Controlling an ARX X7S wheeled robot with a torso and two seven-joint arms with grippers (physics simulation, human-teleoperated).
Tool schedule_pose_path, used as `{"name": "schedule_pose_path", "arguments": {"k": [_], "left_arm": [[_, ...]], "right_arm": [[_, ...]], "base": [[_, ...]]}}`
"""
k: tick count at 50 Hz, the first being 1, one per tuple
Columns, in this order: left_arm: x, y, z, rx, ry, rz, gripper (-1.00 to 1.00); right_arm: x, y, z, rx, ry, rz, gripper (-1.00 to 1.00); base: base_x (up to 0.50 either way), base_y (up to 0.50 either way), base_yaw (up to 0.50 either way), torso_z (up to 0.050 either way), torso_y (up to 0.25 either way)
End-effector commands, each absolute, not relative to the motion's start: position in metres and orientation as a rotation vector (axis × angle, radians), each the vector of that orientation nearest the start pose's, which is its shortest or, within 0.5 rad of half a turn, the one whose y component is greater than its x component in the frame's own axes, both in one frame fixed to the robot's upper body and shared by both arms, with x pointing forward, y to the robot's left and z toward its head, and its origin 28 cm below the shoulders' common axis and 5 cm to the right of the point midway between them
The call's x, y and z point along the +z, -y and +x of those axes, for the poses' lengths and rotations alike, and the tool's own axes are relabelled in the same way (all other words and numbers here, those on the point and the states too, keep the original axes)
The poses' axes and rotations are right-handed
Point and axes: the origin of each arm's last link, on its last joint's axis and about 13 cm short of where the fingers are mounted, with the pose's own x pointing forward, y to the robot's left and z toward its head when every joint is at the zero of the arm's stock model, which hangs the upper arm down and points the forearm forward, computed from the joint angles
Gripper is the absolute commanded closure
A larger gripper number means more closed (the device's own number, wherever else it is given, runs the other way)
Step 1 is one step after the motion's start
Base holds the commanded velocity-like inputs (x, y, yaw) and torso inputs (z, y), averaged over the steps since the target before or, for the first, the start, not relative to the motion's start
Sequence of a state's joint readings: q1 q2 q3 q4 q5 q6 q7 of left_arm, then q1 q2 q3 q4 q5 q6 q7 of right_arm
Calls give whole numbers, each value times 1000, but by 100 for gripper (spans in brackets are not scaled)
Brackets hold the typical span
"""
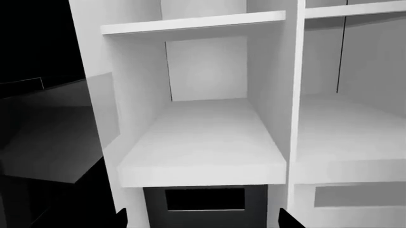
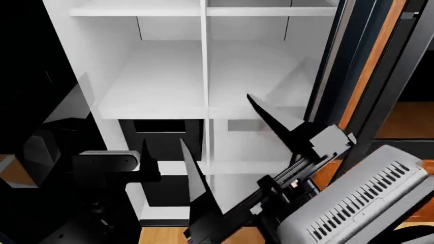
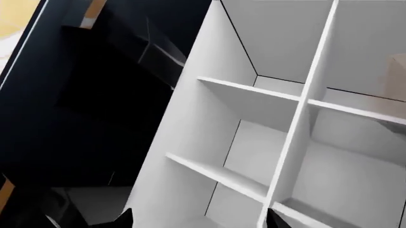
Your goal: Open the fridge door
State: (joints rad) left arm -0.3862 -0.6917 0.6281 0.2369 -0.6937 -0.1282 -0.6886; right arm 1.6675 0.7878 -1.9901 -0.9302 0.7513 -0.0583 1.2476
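Observation:
The fridge (image 2: 156, 86) stands open in front of me, its white shelves and centre divider showing. Its glossy dark left door (image 2: 27, 101) is swung out to the left, and the right door (image 2: 363, 66) stands edge-on at the right. A black bin (image 2: 159, 137) sits under the left shelf. My right gripper (image 2: 215, 118) is open, its long black fingers spread before the shelves and holding nothing. The left wrist view shows the left gripper (image 1: 204, 221) open, facing the black bin (image 1: 203, 209). The right gripper (image 3: 198, 221) is open in its own wrist view, looking up at the shelves (image 3: 247, 102) beside the dark door (image 3: 82, 95).
An orange-brown wooden surface (image 2: 413, 119) lies beyond the right door. A strip of wooden floor (image 2: 162, 235) shows below the fridge. My left arm (image 2: 101, 160) hangs low at the left, close to the open left door.

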Motion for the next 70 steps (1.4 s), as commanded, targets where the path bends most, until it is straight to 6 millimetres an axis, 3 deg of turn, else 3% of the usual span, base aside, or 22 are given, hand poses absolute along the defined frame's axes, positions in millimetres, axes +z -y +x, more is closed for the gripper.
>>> {"name": "schedule_pose_path", "arguments": {"k": [1, 14, 33, 45, 70], "left_arm": [[100, -238, 245, 65, 50, 68, -100], [99, -238, 245, 70, 47, 67, -100], [99, -238, 244, 69, 47, 68, -100], [99, -239, 244, 71, 47, 69, -100], [99, -238, 245, 66, 44, 67, -100]], "right_arm": [[222, 39, 164, 615, 464, -206, -100], [238, 24, 169, 656, 434, -136, -100], [241, 10, 206, 580, 319, -15, -100], [251, 0, 225, 540, 353, -70, -100], [237, -7, 283, 332, 213, -176, -100]], "base": [[0, 0, 0, 0, 0], [0, 0, 0, 0, 0], [0, 0, 0, 0, 0], [0, 0, 0, 0, 0], [0, 0, 0, 0, 0]]}}
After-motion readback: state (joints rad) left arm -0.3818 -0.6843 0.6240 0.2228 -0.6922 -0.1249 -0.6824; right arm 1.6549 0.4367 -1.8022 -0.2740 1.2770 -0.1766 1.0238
